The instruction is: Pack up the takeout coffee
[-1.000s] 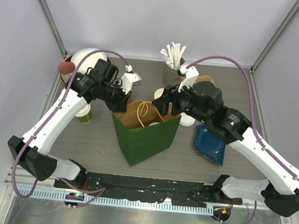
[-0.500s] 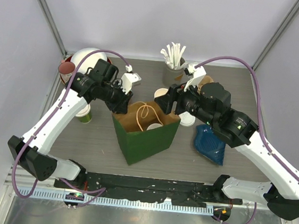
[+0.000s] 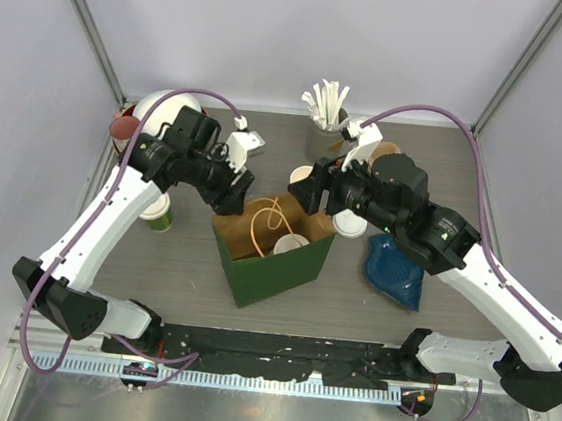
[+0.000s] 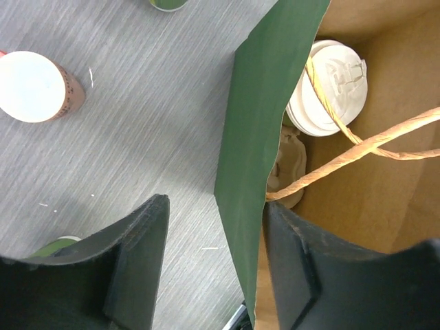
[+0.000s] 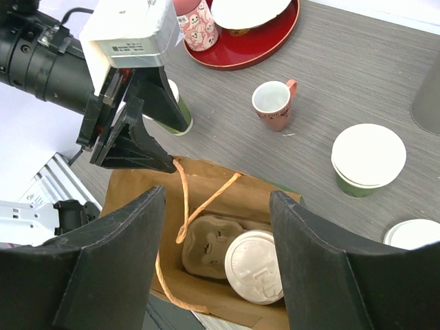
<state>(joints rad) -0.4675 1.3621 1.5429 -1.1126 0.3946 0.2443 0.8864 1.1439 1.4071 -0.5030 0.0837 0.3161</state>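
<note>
A green paper bag (image 3: 275, 265) stands open in the middle of the table. Inside it, one takeout coffee (image 5: 256, 267) with a white lid sits in a brown pulp carrier (image 5: 210, 246). My left gripper (image 4: 216, 206) is open astride the bag's left wall (image 4: 265, 137), which touches only the inner finger. My right gripper (image 5: 216, 199) hovers open above the bag mouth, holding nothing. More green lidded cups stand outside: one (image 5: 368, 157) beyond the bag, another (image 3: 160, 214) at the left.
A red tray (image 5: 271, 38) with a white bowl and a pink tumbler (image 5: 196, 24) sits at the back left. A small reddish cup (image 5: 273, 103) stands behind the bag. A holder of white sticks (image 3: 324, 109) is at the back, a blue cloth (image 3: 396, 268) at the right.
My left gripper has opened and let go of the bag's left rim. The right gripper has risen slightly from the bag mouth, still open.
</note>
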